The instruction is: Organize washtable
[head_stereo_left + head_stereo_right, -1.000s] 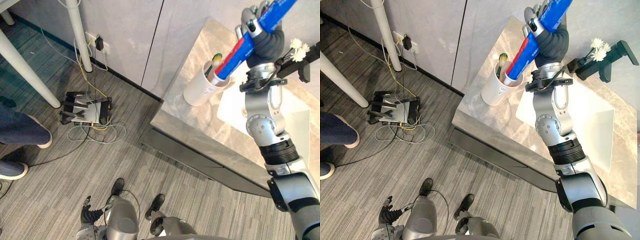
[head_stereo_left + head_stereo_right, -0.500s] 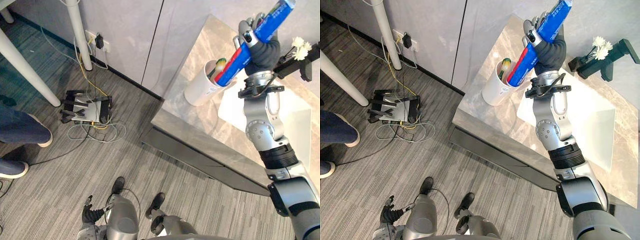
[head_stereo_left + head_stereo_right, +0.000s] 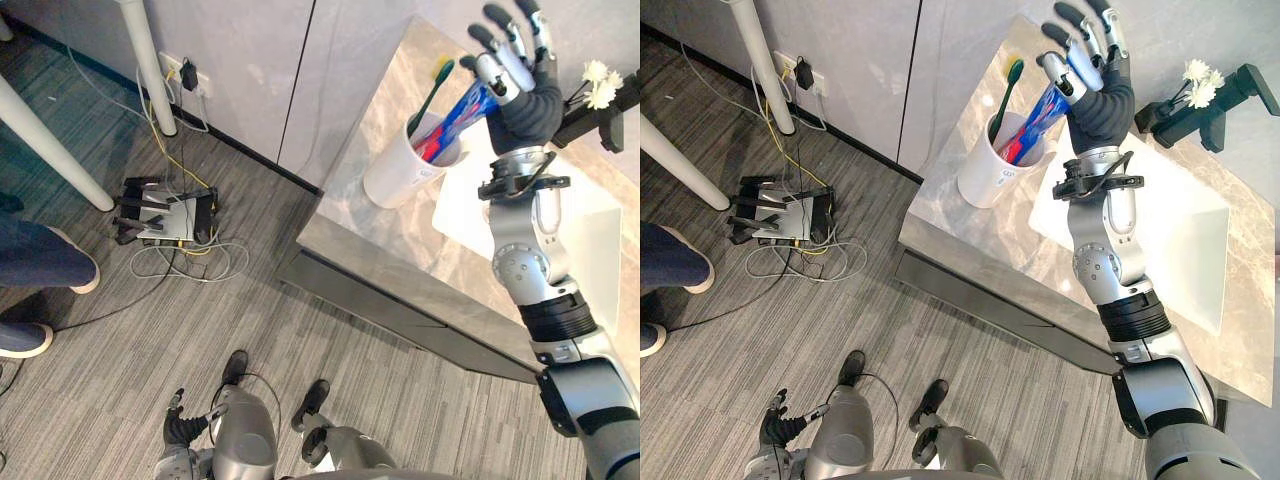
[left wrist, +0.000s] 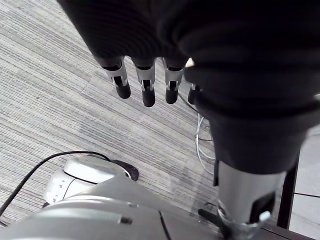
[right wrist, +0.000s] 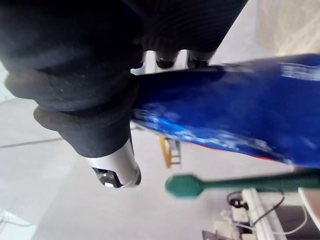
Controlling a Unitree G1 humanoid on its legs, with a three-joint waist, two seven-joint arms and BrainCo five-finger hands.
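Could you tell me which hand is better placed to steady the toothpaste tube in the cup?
Right: the right hand hovers open beside the toothpaste tube leaning in the cup; the left hand hangs low over the floor.

Left hand (image 4: pixel 215 60): hangs above the floor, its dark ribbed cover taking up much of the view.
Fingers (image 4: pixel 148 87): silver with dark tips, set in a row, straight and slightly apart; they point towards the floor and touch nothing.
Thumb (image 4: pixel 243 197): silver, coming out of the cover well apart from the fingers, straight as well.
Hold: the hand is empty.
Floor (image 4: pixel 55 100): grey carpet with fine stripes, laid in panels whose stripes run in the same direction; a seam between panels passes near the fingertips.
Cable (image 4: pixel 199 142): thin and white, lying on the carpet just past the fingers, partly hidden by the cover.
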